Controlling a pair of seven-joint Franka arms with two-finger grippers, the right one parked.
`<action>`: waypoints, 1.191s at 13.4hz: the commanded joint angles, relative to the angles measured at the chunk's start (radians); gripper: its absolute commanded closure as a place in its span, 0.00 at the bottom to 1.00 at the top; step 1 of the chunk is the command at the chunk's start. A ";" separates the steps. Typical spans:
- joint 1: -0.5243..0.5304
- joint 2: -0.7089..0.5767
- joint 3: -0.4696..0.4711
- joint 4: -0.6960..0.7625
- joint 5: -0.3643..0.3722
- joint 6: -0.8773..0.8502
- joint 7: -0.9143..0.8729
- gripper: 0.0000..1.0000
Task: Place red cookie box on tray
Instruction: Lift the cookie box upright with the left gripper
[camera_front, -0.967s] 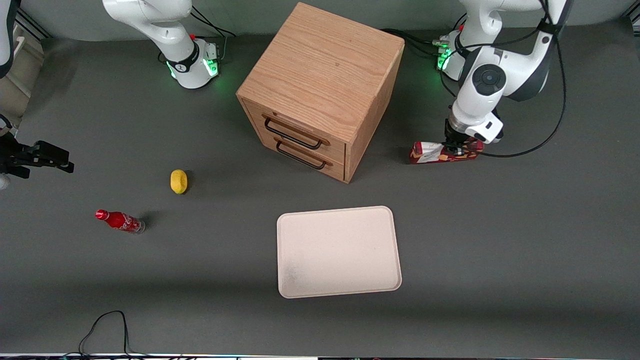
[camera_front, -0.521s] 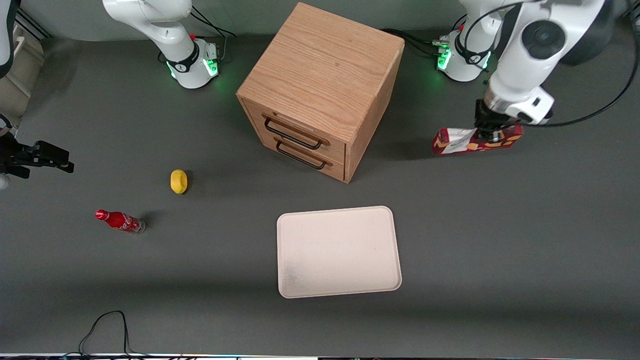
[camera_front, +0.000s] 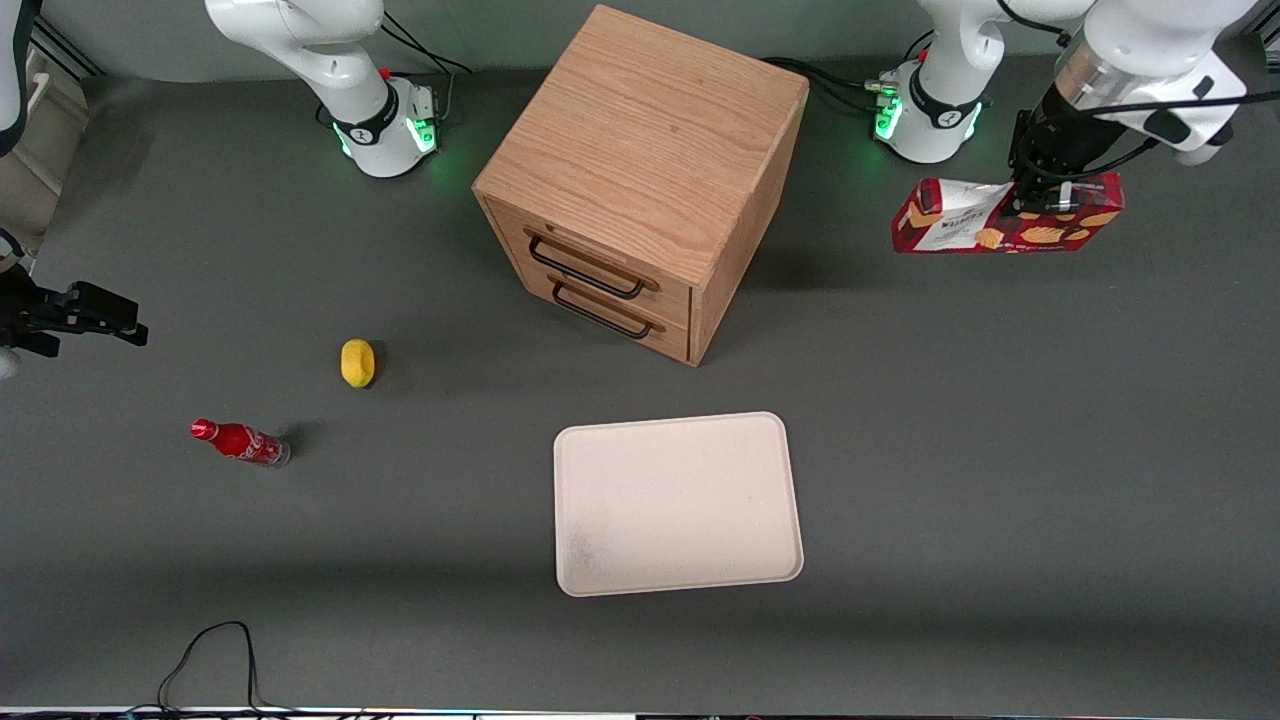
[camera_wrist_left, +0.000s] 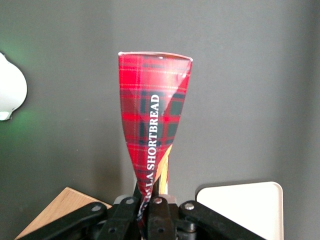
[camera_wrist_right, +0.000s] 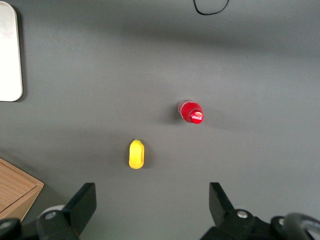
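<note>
The red cookie box (camera_front: 1005, 225), a long dark-red carton with a white label patch and biscuit pictures, hangs level in the air at the working arm's end of the table, beside the wooden cabinet. My left gripper (camera_front: 1040, 195) is shut on it near its middle, from above. In the left wrist view the box (camera_wrist_left: 152, 130) shows red tartan with white lettering, pinched flat between the black fingers (camera_wrist_left: 160, 215) of the gripper (camera_wrist_left: 150, 207). The cream-white tray (camera_front: 678, 503) lies flat on the table, nearer the front camera than the cabinet. It also shows in the left wrist view (camera_wrist_left: 245, 210).
A wooden two-drawer cabinet (camera_front: 640, 170) stands mid-table, farther from the front camera than the tray. A yellow lemon-like object (camera_front: 357, 362) and a small red soda bottle (camera_front: 240, 442) lie toward the parked arm's end. A black cable (camera_front: 215, 660) lies at the near edge.
The gripper has lifted the red cookie box off the table and carried it up and away from the front camera, toward the working arm's base.
</note>
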 joint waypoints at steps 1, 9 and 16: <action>-0.007 0.085 -0.001 0.046 -0.018 0.026 0.103 1.00; -0.057 0.579 -0.012 0.557 -0.011 0.046 0.426 1.00; -0.162 0.804 -0.015 0.827 0.009 -0.008 0.931 1.00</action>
